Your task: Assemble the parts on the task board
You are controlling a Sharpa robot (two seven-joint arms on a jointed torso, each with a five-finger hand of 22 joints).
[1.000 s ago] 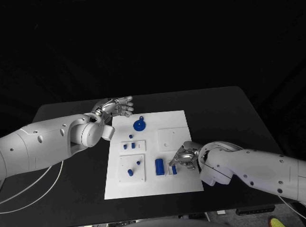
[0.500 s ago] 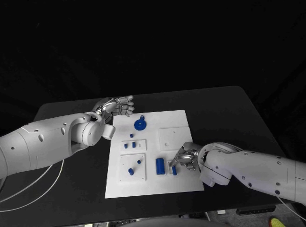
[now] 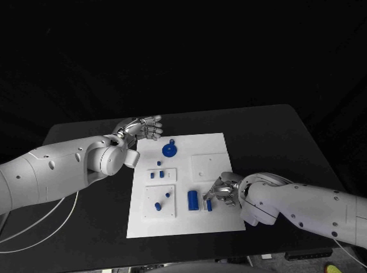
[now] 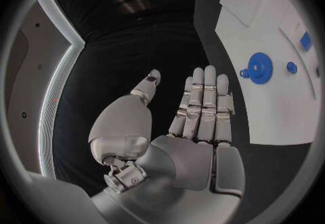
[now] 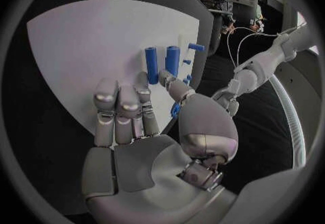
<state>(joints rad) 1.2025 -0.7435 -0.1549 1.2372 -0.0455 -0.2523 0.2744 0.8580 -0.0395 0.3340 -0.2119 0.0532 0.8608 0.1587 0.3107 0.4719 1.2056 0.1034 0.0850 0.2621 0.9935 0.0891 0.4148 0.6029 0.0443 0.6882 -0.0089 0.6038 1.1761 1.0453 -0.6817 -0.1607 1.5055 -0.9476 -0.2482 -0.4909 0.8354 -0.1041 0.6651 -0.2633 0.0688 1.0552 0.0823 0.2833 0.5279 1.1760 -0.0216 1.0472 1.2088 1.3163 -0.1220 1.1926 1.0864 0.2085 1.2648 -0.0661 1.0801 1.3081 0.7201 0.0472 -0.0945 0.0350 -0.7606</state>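
A: Right hand [image 3: 222, 188] is sitting low over the near right part of the task board [image 3: 208, 142], fingers curled and close together, thumb reaching toward the 2 upright blue cylinders [image 5: 161, 62]. Can't tell if the thumb is touching a small blue part under it. Nothing clearly held.

B: Left hand [image 3: 139, 128]?

A: Hovering off the board's far left corner, fingers straight, thumb apart, holding nothing. Blue gear [image 3: 169, 150] is lying flat on the board just beside it.

B: How are the parts going to handle?

A: Judging by looks: small, rigid plastic, light, probably smooth enough to slip. Cylinders are looking tippy if nudged sideways.

B: Where to grip?

A: Pinching a cylinder mid-height between thumb and a fingertip, pulling straight up. Gear by its rim or the small tab at its edge.
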